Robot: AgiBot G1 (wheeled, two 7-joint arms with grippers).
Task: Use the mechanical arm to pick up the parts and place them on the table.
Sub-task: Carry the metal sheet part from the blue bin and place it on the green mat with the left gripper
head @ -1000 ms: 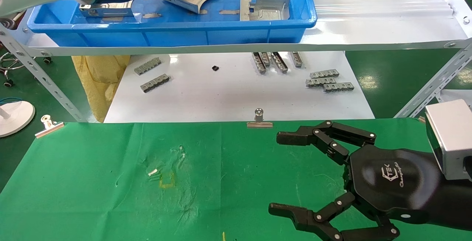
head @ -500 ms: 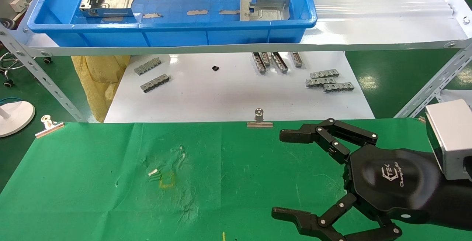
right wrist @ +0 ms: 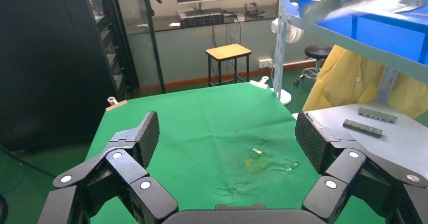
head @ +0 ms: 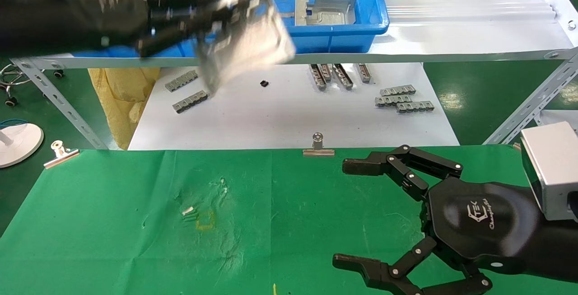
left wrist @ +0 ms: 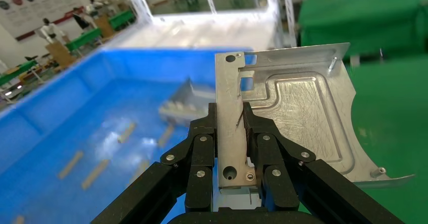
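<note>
My left gripper (head: 212, 19) (left wrist: 230, 114) is shut on the folded holed flange of a silvery sheet-metal part (head: 250, 37) (left wrist: 298, 118). It holds that part in the air in front of the blue tray's near wall, above the white board. One more part (head: 323, 10) lies in the blue tray (head: 343, 37) at its right end; the same part (left wrist: 184, 105) shows blurred in the tray in the left wrist view. My right gripper (head: 350, 213) (right wrist: 227, 138) hovers wide open over the right side of the green table (head: 113, 222) (right wrist: 202, 128), holding nothing.
The tray sits on a white metal shelf (head: 451, 37) with slanted perforated legs (head: 58, 100). Small grey slotted bars (head: 402, 98) lie on the white board (head: 271, 119) beneath. Binder clips (head: 318, 146) grip the cloth's far edge. A yellow mark (head: 205, 220) is on the cloth.
My left gripper has lifted the part out of the tray and swung it toward me, past the tray's near wall. The right gripper has barely moved.
</note>
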